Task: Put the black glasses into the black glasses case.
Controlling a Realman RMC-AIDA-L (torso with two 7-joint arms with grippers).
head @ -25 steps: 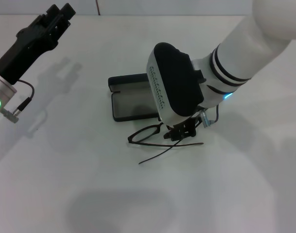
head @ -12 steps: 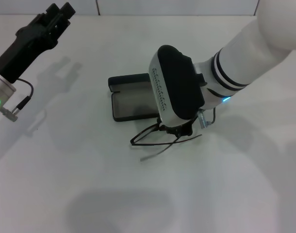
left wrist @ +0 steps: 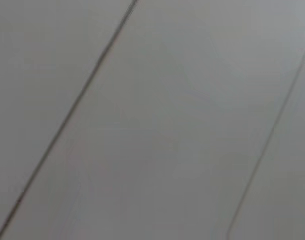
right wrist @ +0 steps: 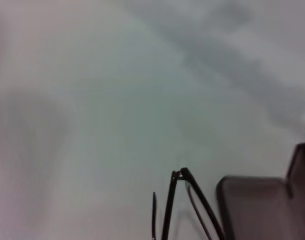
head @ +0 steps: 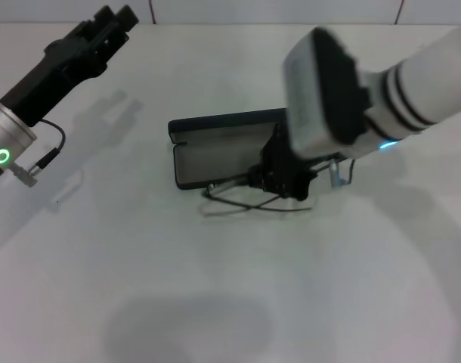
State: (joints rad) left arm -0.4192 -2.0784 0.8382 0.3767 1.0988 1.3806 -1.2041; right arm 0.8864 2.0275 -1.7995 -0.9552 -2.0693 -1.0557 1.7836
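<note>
**Glasses held right by the open case**

The right gripper (head: pixel 280 178) was low over the white table (head: pixel 215 302), at the front edge of the black glasses case (head: pixel 215 155). It was clenched on the black glasses (head: pixel 245 198), holding them by the frame. The glasses hung just at the near rim of the case, w/ the thin arms sticking out toward the robot. A faint shadow lay on the table under them. I couldn't tell if any bit of the glasses touched the table or the case.

The case lay open & flat near the middle of the table. Its grey inside faced up, and the lid stood up on the far side.

In the right wrist view, the glasses (right wrist: pixel 180 205) showed as thin black lines just beside a corner of the case (right wrist: pixel 262 210).

The left gripper (head: pixel 109 26) was up high at the far left, well away from the case. It held nothing. Its fingers were partly apart. The left wrist view showed only plain grey w/ thin lines.
</note>
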